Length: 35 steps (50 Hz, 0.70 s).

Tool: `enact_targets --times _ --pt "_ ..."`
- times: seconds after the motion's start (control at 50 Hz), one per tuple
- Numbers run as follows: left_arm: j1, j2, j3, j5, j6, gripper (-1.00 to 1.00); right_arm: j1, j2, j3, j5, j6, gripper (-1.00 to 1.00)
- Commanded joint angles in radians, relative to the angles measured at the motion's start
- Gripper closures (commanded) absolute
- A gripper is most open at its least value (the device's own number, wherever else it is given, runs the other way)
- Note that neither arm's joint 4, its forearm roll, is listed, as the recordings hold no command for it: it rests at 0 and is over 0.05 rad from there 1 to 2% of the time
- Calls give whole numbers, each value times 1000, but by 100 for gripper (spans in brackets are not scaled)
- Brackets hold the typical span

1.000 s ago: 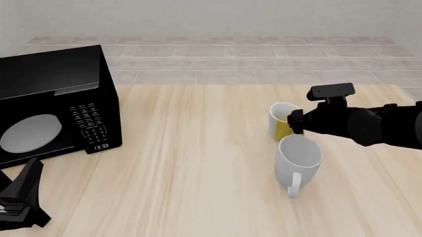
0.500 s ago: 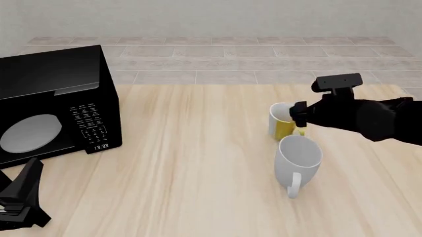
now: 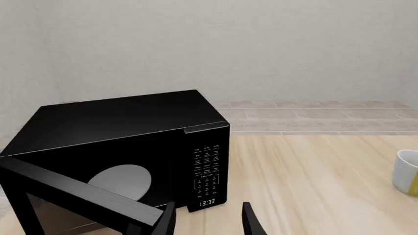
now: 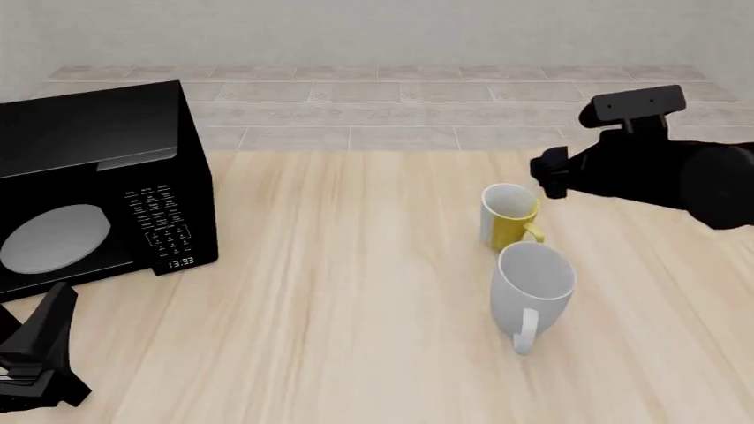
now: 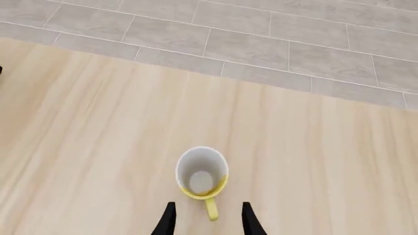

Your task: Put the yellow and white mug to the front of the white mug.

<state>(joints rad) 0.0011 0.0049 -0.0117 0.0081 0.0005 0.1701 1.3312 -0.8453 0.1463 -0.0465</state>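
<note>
The yellow and white mug [image 4: 509,217] stands upright on the table, just behind the larger white mug [image 4: 532,281], whose handle points toward the near edge. My right gripper [image 4: 546,176] hovers open and empty, above and a little to the right of the yellow and white mug. In the right wrist view the mug [image 5: 201,177] sits just ahead of the gripper [image 5: 207,226], its yellow handle between the spread fingers. My left gripper [image 4: 38,352] rests open and empty at the near left. The left wrist view shows the gripper [image 3: 209,224] and the yellow and white mug [image 3: 406,172] at the frame edge.
A black microwave [image 4: 88,199] stands at the table's left side, and it fills much of the left wrist view [image 3: 124,152]. A tiled floor [image 4: 389,106] lies beyond the table's far edge.
My right gripper has risen and drawn back to the right, away from the yellow and white mug's rim. Both mugs stand where they were. The left arm has not moved.
</note>
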Motion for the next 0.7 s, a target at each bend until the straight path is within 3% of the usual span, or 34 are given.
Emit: enact_targets --times 0.02,0.7 --pt "0 -1 0 0 1 -100 2 -82 -21 70 -15 -100" --pt "0 -1 0 0 1 -100 30 -368 -110 311 -82 -100"
